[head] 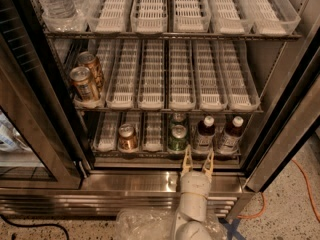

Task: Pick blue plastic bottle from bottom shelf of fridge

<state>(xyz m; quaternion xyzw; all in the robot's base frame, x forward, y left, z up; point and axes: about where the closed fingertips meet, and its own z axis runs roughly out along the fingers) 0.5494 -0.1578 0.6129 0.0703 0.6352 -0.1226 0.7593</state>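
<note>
Single arm, so no choice of side. The gripper (198, 156) sits low in the camera view, over the steel sill of the fridge (125, 184), just short of the front edge of the bottom shelf (152, 132). Fingers apart, spread side to side, tips pointing into the shelf.

Straight beyond the gripper, in adjacent lanes: a green can (177, 137) off the left fingertip and the left bottle (205, 133) off the right fingertip. It is dark-bodied with a white cap. One lane further right stands the right bottle (231, 132), of like build.

Neither bottle reads as clearly blue here, so I cannot tell which is the target. My judgement: it is one of these two, with the left one nearer.

Key relation: both bottles stand upright with the long axis vertical, and the finger gap is horizontal, so the orientation already suits a side grasp. The gap's centre lies in front of the left bottle. The approach likely needs at most a small shift right, then forward.

Risk: the left finger clipping the green can.
</note>
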